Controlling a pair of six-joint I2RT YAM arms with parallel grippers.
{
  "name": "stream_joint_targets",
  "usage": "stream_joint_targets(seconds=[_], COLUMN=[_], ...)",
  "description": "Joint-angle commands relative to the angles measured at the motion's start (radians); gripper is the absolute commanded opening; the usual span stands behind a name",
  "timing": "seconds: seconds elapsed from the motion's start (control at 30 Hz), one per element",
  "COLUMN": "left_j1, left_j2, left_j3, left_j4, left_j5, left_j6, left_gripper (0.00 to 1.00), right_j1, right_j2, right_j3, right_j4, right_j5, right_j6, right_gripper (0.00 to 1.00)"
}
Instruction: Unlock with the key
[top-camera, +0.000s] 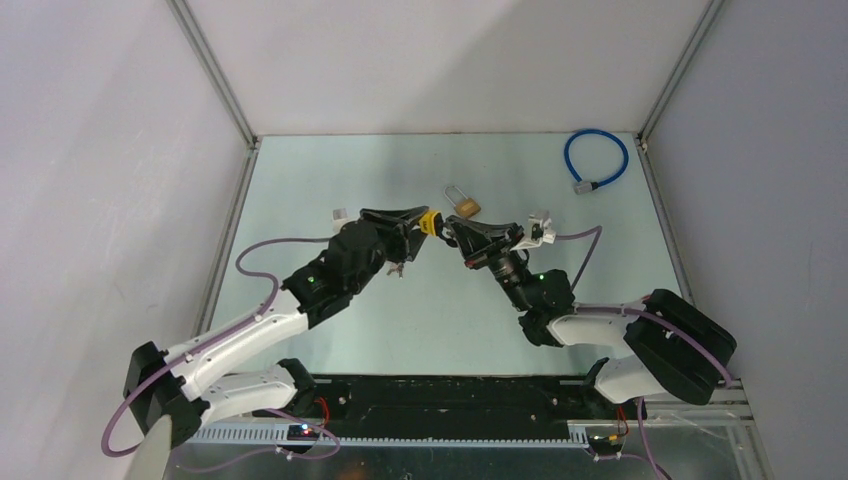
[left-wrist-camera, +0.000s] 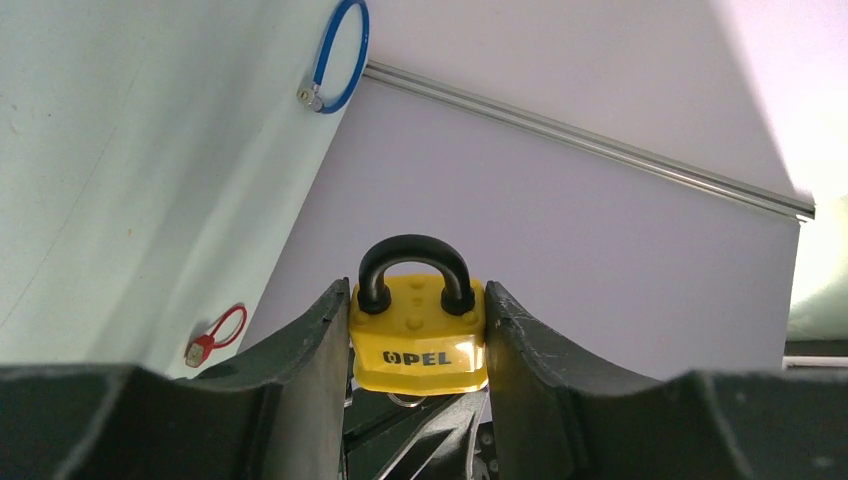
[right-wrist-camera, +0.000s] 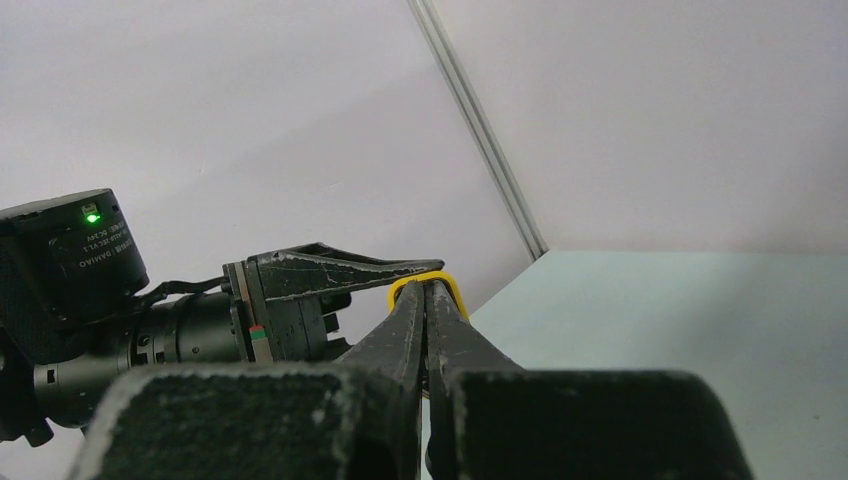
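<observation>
A yellow padlock (left-wrist-camera: 418, 345) with a black shackle (left-wrist-camera: 415, 250) is clamped between the fingers of my left gripper (top-camera: 424, 221), held above the table at mid-field. It also shows in the top view (top-camera: 432, 222). My right gripper (top-camera: 450, 233) faces it from the right, tips at the padlock's underside. In the right wrist view its fingers (right-wrist-camera: 408, 325) are pressed together on something thin, and the padlock's yellow edge (right-wrist-camera: 455, 290) shows behind them. A metal key ring (left-wrist-camera: 405, 402) peeks out under the padlock; the key's blade is hidden.
A brass padlock (top-camera: 463, 204) with a silver shackle lies on the table just behind the grippers. A blue cable loop (top-camera: 596, 160) lies at the back right corner. A small red loop tag (left-wrist-camera: 215, 335) lies on the table. White walls enclose the table.
</observation>
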Motion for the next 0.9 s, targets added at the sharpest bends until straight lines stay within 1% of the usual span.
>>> stream_joint_targets(seconds=[0.0,0.2,0.27,0.33,0.5,0.63,0.77,0.87], left_j1=[-0.032,-0.037,-0.038,-0.038,-0.038,-0.043,-0.055,-0.056], left_j2=[-0.001,-0.006,-0.008,-0.007,0.025,0.052,0.058,0.05], left_j3=[0.06,0.081,0.08,0.072,0.071,0.091,0.137,0.137], left_j4=[0.175,0.179,0.178,0.177,0.164,0.164,0.15,0.119], left_j5=[0.145,0.145,0.141,0.135,0.149,0.184,0.188,0.171], left_j6=[0.036,0.086,0.108,0.114,0.121,0.133,0.212,0.215], left_gripper=[0.0,0.0,0.0,0.0,0.0,0.0,0.0,0.0], right_j1=[0.001,-0.003,-0.006,0.005,0.014,0.011,-0.021,-0.019], right_j2=[0.042,0.115,0.11,0.088,0.056,0.082,0.122,0.099], right_j3=[0.033,0.05,0.053,0.057,0.066,0.069,0.075,0.085], right_j4=[-0.009,-0.008,-0.01,-0.01,-0.013,-0.018,-0.019,-0.054], right_j5=[-0.078,-0.071,-0.088,-0.101,-0.122,-0.12,-0.134,-0.138], right_j6=[0.016,0.015,0.029,-0.006,-0.018,-0.021,0.041,0.022], right_gripper=[0.0,0.0,0.0,0.0,0.0,0.0,0.0,0.0])
